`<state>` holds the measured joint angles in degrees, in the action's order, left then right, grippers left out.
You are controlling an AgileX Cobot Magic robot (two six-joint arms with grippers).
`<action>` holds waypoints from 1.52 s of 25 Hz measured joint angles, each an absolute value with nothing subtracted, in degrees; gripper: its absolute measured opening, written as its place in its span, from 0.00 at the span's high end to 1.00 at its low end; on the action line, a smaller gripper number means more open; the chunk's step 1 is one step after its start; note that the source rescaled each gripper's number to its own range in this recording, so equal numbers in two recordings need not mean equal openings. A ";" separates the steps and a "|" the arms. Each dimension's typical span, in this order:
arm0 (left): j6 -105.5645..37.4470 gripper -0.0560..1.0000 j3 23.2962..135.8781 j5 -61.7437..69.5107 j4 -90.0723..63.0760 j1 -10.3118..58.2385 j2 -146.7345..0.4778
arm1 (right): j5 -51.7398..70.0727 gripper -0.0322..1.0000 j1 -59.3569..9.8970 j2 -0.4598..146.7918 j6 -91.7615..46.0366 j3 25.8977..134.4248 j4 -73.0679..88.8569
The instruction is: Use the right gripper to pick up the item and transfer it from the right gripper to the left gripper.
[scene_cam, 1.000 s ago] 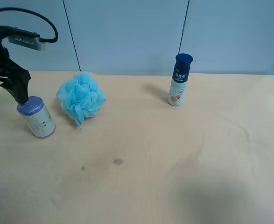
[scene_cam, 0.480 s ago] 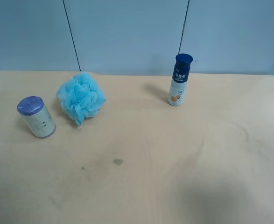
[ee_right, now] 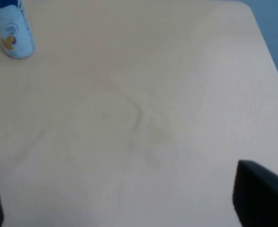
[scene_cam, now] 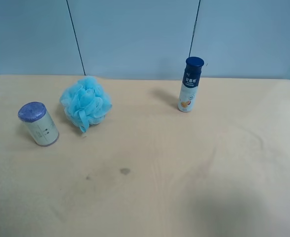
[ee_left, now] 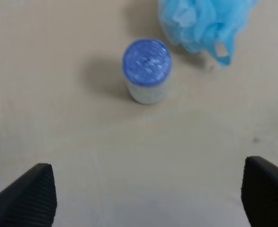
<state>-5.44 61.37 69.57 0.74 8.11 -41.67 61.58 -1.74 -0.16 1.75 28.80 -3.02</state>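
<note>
The roll (scene_cam: 38, 124) stands on the desk (scene_cam: 184, 168), just beside the blue pouf (scene_cam: 85, 102), with its long side nearly straight up (it leans a little). The bottle (scene_cam: 190, 84) is well apart from the roll, on the far side of the pouf. The left end effector (ee_left: 146, 196) is drawn back and up, away from the roll, with its fingers apart, holding nothing. The right end effector (ee_right: 124, 201) is apart too and empty; it sees only the bottle. So I think the left arm is nearer the roll, and the right arm has the longer way to go.
</note>
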 joint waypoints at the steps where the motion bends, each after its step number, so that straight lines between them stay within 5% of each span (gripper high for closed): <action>1: -5.85 0.52 60.33 69.64 0.74 8.11 -38.99 | 61.58 0.14 -1.74 -0.16 1.75 28.80 -3.02; 8: -6.33 0.26 54.76 69.91 0.32 8.11 -25.76 | 61.58 0.14 -1.74 -0.16 1.75 28.80 -3.02; 22: -8.07 0.25 32.40 68.34 -4.08 8.11 -19.13 | 61.58 0.15 -1.74 -0.16 1.75 28.80 -3.02; 38: -4.30 0.25 29.14 60.45 -4.47 6.65 0.00 | 61.58 0.15 -1.74 -0.16 1.75 28.80 -3.02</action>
